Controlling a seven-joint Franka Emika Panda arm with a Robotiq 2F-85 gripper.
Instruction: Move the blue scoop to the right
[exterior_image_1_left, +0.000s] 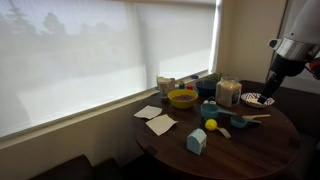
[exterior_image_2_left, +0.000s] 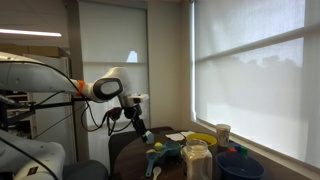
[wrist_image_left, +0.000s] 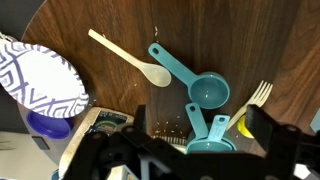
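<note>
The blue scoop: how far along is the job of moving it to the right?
Done: nothing visible. The small mid-blue rounded plastic scoop sits on the round dark wooden table, apart from the robot. In hand: nothing; the hand hangs open and empty above the table. Left: reaching the scoop, grasping it, carrying it right and releasing it.

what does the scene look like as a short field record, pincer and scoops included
surface: round dark wooden table by a window with the blind down
pincer: above the table edge, holding nothing; jaws open
below pincer, wrist view: three teal measuring scoops, a pale wooden spoon, a blue-patterned paper plate
blue scoop: not surely identified at this size
other items: yellow bowl, yellow ball, pale-blue box, clear jar, white napkins
</note>
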